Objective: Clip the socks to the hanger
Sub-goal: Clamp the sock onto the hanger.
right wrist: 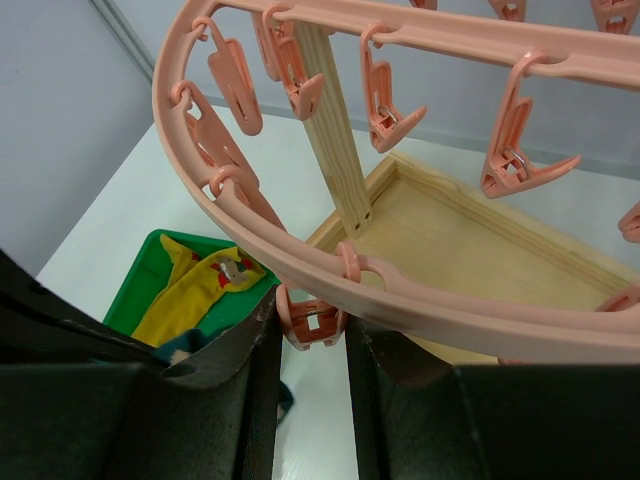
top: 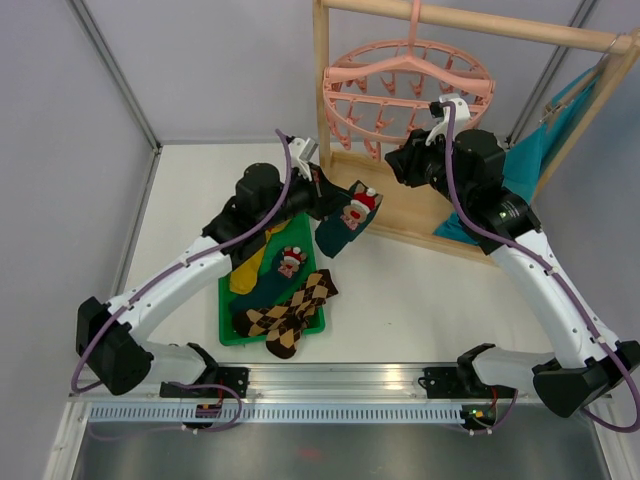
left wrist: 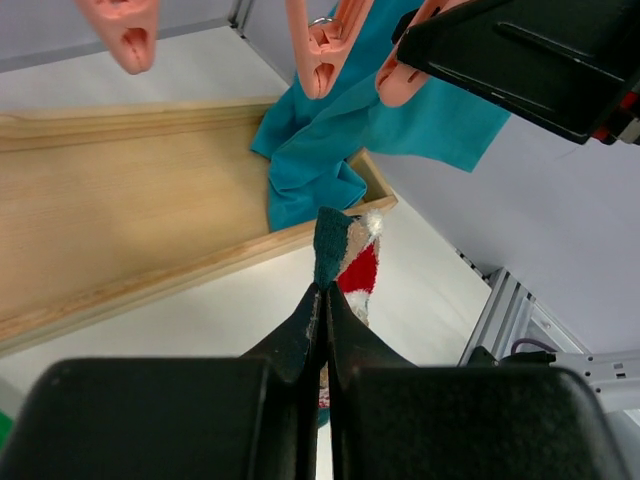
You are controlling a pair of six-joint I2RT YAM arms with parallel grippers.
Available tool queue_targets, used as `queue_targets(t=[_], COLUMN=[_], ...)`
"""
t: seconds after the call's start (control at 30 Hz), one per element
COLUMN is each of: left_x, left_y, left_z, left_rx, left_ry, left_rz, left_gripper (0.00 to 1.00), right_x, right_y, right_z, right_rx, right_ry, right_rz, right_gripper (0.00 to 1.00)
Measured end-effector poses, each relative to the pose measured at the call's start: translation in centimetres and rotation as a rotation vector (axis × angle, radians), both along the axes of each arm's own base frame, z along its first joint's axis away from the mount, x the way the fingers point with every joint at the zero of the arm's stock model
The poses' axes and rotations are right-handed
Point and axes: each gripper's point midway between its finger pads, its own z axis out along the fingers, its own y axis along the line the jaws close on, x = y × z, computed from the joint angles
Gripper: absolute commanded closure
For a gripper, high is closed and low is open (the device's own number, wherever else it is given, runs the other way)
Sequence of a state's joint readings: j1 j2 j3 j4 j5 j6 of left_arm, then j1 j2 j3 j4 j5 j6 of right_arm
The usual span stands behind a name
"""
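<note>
White tabletop (top: pixel 420 290); left hand (left wrist: pixel 322 292) pinches fuzzy (teal) sock (left wrist: pixel 331 240).

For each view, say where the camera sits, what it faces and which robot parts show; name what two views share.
Top external: overhead from behind; looks down on left arm, right arm, hanger.
Left wrist: on left pincer, shut on teal sock; faces wooden rack.
Right wrist: on right pincer, gripping a clip.
Shared: the hanger.

L gripper (top: pixel 322 192) holds teal sock (top: pixel 347 222) near hanger (top: pixel 412 60).
</note>
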State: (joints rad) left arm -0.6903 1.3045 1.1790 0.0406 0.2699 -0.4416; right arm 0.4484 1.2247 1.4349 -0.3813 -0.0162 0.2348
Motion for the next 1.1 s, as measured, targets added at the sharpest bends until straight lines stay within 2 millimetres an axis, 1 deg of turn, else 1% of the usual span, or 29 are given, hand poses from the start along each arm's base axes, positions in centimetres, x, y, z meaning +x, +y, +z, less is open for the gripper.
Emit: queue_targets(t=[0.1,0.17,0.3,0.43,0.53,0.7,0.77,0.83,1.1], left_x=[0.3,0.4,0.3,-0.4,-0.7,-0.7,-0.7,-0.9,-1.1], left_y=[-1.2,-1.9,-2.7,-3.8,-4.7,-6.5,-6.9,-7.1,-7.2], left_z=[-0.6,-0.6,0.8,2.4,2.1,-0.5,-1.0,-1.1,0.2], left_rx=[-0.005,-0.018,-0.067,-0.121,-0.13,-0.117,-0.116,-0.122,-0.151], left_ry=[0.0,-0.014,-0.073,-0.144,-0.162,-0.144,-0.143,-0.152,-0.205], left_rz=[-0.019,-0.039,-0.082,-0.164,-0.226,-0.321,-0.341,-0.359,-0.38], left_gripper=[0.98,0.98,0.98,0.98,0.98,0.98,0.98,0.98,0.98], right_x=[-0.2,-0.3,-0.6,-0.8,-1.1,-1.6,-1.7,-1.8,-1.9], right_y=[0.4,0.6,0.9,1.0,1.0,1.1,1.1,1.2,1.2], right_z=[0.0,0.1,0.2,0.3,0.5,1.1,1.3,1.4,1.3], right_rx=[0.012,0.018,0.024,0.026,0.026,0.031,0.031,0.031,0.02], right_ry=[0.006,0.009,0.01,0.009,0.011,0.004,0.002,0.003,0.006], right_rz=[0.019,0.031,0.051,0.065,0.074,0.089,0.095,0.099,0.106], right_gripper=[1.0,1.0,1.0,1.0,1.0,1.0,1.0,1.0,1.0])
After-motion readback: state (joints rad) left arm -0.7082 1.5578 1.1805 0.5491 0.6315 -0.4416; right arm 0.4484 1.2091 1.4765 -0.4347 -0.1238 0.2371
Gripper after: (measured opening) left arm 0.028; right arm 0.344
